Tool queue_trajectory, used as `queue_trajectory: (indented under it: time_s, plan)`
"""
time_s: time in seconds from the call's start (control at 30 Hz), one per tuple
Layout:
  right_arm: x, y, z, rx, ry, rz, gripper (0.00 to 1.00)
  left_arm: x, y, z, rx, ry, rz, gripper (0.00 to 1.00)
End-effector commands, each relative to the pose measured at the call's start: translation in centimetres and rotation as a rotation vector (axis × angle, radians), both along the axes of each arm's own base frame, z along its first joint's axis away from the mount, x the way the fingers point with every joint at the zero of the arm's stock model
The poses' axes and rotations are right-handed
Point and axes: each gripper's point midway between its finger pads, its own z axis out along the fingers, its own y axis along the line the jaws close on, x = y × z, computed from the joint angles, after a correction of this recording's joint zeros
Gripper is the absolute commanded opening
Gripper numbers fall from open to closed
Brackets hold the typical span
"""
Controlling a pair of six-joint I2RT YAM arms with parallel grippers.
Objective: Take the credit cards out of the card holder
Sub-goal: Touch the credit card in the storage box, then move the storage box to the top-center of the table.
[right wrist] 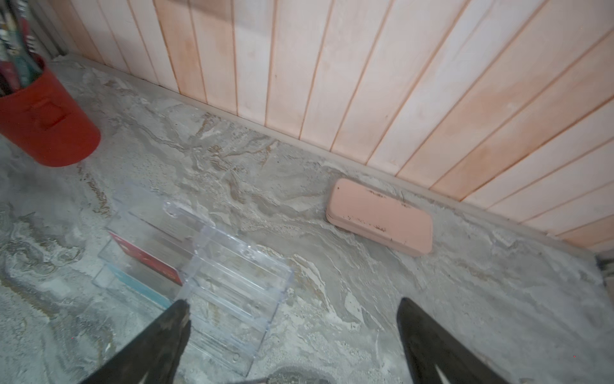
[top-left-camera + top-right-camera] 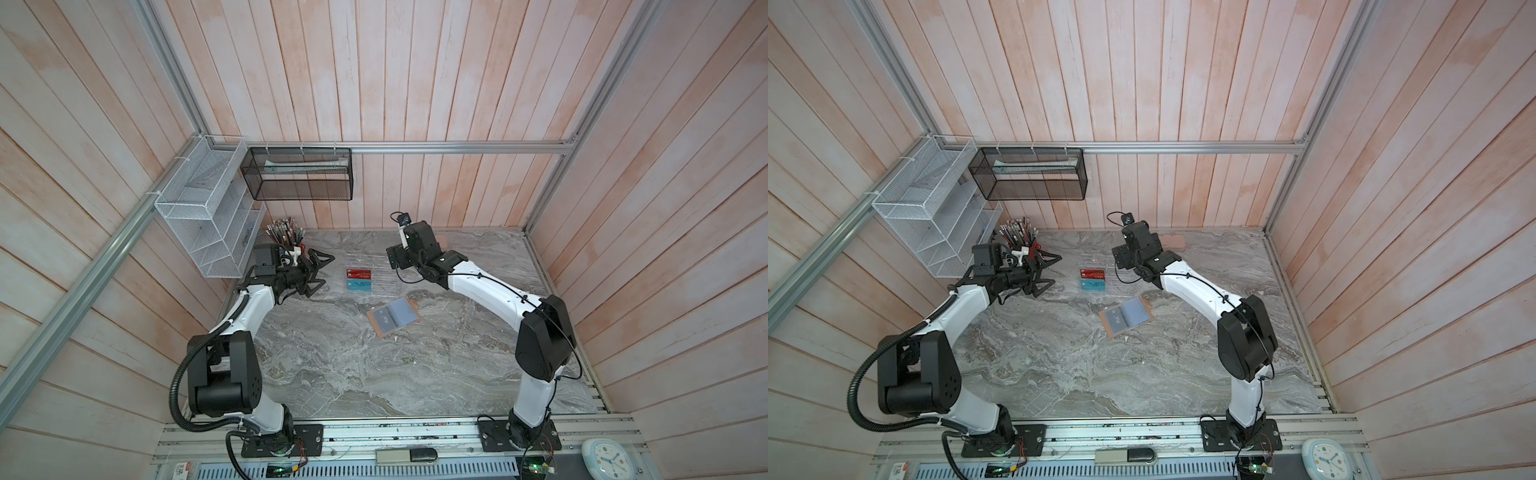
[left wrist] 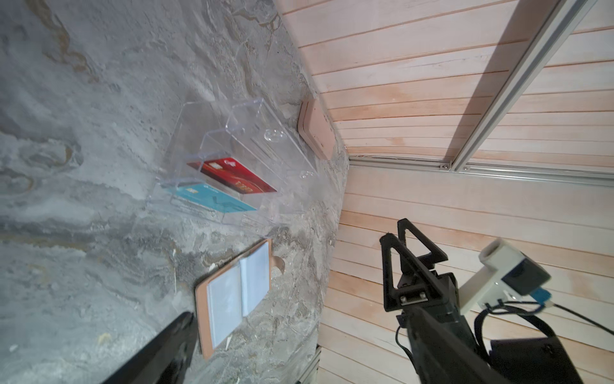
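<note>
Black card (image 2: 385,321) sits in open card holder (image 2: 402,308), long axis diagonal; right gripper (image 1: 292,309) likely nearer, over acrylic rack (image 1: 232,282) beyond holder; left gripper (image 2: 328,271) farther; both jaws spread.

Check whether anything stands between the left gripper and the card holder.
Nothing visible blocks it. The left gripper, open, hangs beside the clear rack, whose front corner lies close to the straight path. The holder lies open on bare table with the black card in its sleeve.
</note>
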Motion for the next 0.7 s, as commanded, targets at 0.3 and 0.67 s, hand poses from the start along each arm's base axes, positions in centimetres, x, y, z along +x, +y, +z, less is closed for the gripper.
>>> queue_trajectory:
  time_s: [0.3, 0.67]
  plan:
    - [3.4, 1.7, -4.5, 0.325, 0.200, 0.093, 0.98, 9.1, -1.1, -2.5, 0.155, -0.138, -0.072, 1.00]
    - [4.4, 3.1, -5.6, 0.442, 0.253, 0.179, 0.98, 12.5, -2.7, -5.7, 0.203, -0.142, -0.102, 1.00]
